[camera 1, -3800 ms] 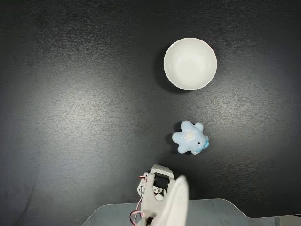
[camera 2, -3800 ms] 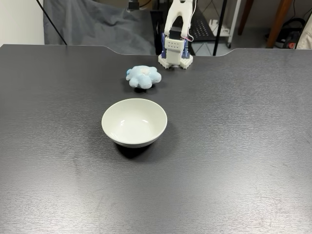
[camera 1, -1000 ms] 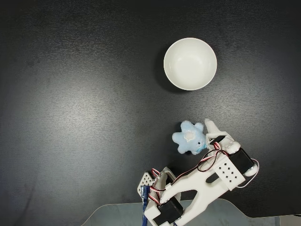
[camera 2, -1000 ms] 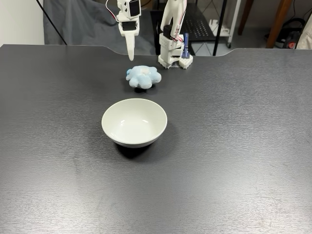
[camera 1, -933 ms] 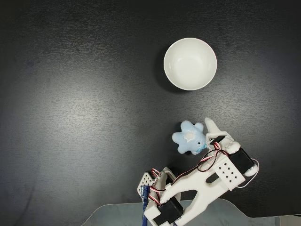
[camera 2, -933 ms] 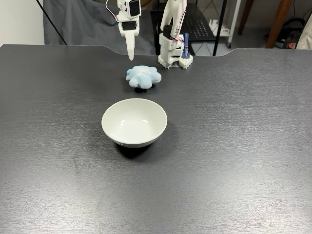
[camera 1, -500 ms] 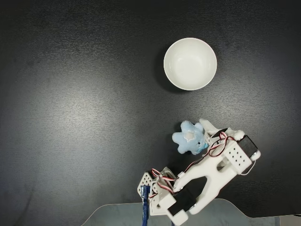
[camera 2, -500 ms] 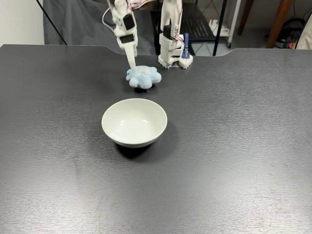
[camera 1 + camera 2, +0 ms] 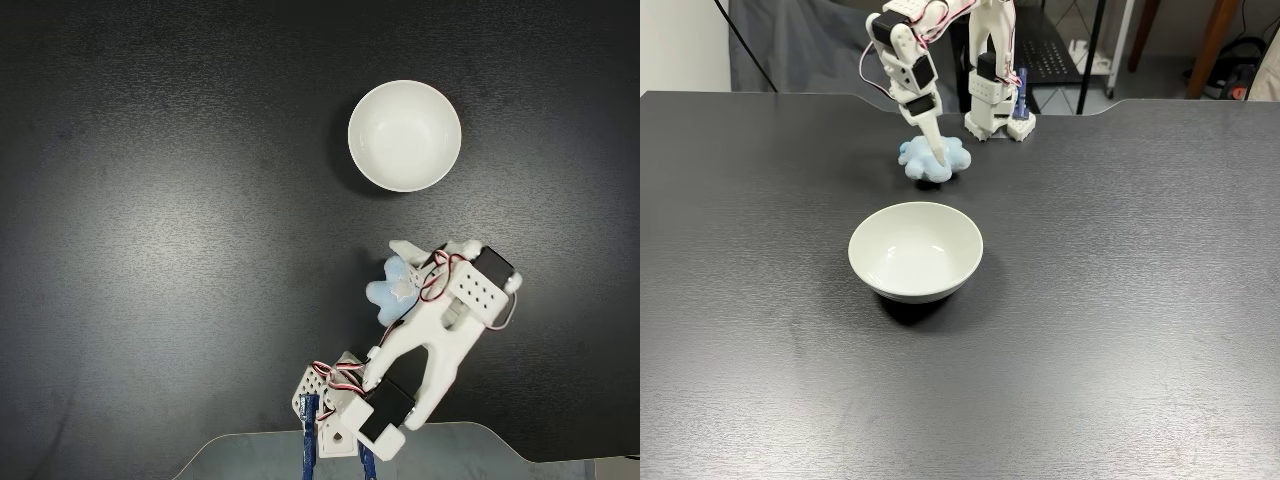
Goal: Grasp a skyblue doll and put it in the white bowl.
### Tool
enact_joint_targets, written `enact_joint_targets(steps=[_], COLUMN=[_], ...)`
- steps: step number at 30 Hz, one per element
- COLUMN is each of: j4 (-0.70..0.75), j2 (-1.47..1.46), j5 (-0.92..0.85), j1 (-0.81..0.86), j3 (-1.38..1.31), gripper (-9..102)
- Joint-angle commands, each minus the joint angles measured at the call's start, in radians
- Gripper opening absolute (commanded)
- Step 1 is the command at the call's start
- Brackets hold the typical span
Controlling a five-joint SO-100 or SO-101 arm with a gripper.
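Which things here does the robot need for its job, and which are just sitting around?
Needed for the job:
- small fluffy light-blue plush doll, on the table
- round glossy white bowl, empty
- white plastic gripper, down at the doll

Just sitting around:
- dark grey cloth behind the black table
- wooden legs at the back

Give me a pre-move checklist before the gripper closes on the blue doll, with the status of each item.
1. Gripper down at the skyblue doll: ok, a finger tip lies on it in a fixed view.
2. Doll between both fingers: cannot tell; the arm covers part of the doll from above.
3. Gripper opening: open, but cannot tell how far in both fixed views.
4. Doll on the table, not lifted: ok.
5. White bowl empty and upright: ok.
6. Table between doll and bowl free of things: ok.
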Motion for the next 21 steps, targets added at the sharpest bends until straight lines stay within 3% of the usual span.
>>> enact_joint_targets(steps=[1, 21], j4=[0.049, 0.046], j2=[0.011, -0.087], j5=[0.008, -0.006], j1=[-0.028, 0.032], j3=[-0.008, -0.023], gripper=[56, 56])
